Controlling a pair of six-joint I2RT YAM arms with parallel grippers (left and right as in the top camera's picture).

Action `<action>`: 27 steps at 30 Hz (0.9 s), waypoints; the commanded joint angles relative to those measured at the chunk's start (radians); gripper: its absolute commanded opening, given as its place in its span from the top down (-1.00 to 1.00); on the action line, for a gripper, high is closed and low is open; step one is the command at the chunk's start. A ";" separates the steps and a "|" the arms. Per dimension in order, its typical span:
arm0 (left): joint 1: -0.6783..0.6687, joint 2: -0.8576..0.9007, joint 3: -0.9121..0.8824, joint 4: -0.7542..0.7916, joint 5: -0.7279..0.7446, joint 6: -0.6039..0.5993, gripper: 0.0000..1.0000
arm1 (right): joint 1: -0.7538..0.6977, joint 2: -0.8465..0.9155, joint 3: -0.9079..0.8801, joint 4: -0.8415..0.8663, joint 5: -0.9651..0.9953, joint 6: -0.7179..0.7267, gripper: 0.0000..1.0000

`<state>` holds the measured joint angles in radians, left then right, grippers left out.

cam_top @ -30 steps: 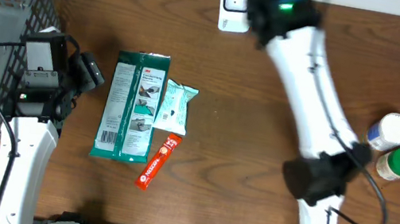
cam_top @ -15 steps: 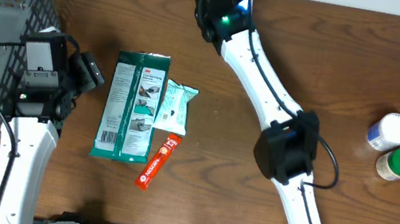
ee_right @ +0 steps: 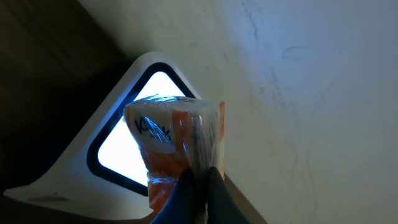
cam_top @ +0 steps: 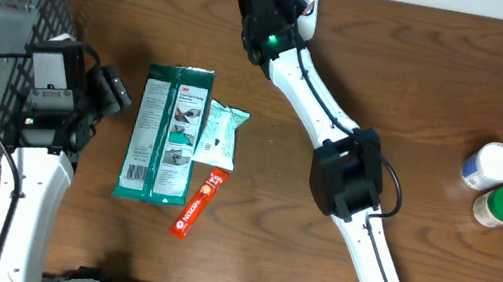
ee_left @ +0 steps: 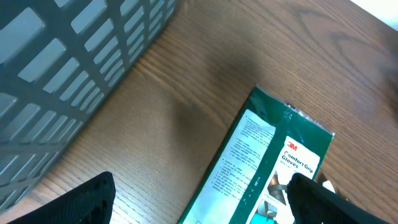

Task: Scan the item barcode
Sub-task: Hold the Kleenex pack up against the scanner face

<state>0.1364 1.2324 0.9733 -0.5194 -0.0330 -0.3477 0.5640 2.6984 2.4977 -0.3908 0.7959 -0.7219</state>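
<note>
Right arm [cam_top: 313,82] swung across surface [cam_top: 315,252] to scanner [ee_right: 74,168]; right claw [ee_right: 199,186] clenched on packet [ee_right: 174,130], held before lit window so barcode reads. Left claw [ee_left: 202,202] released, idle over gloves [ee_left: 261,162].

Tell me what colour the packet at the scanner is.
Orange and white packet, clearest in right wrist view.

A white triangular scanner [ee_right: 68,169] and pale wall [ee_right: 298,93] block the way just ahead of the right gripper [ee_right: 200,190]. Beside the left gripper [ee_left: 199,202], a grey mesh basket [ee_left: 62,68] walls one side. Bare brown wooden table [ee_left: 186,81] lies open ahead.
</note>
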 commanded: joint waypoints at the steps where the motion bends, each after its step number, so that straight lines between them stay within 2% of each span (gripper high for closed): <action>1: 0.003 -0.009 0.026 0.000 -0.012 -0.006 -0.76 | -0.016 -0.004 0.018 -0.002 -0.001 -0.012 0.98; 11: 0.003 -0.009 0.026 0.000 -0.012 -0.006 -0.76 | -0.022 -0.016 0.019 -0.024 0.019 0.020 0.98; 17: 0.003 -0.009 0.026 0.000 -0.012 -0.006 -0.77 | -0.022 -0.080 0.019 -0.050 0.018 0.060 0.99; 23: 0.003 -0.009 0.026 0.000 -0.012 -0.006 -0.77 | -0.020 -0.215 0.019 -0.241 -0.008 0.158 0.98; 27: 0.003 -0.009 0.026 0.000 -0.012 -0.006 -0.77 | -0.024 -0.339 0.019 -0.473 -0.022 0.315 0.98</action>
<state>0.1364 1.2324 0.9733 -0.5194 -0.0330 -0.3477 0.5461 2.5156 2.4969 -0.7967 0.7734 -0.5571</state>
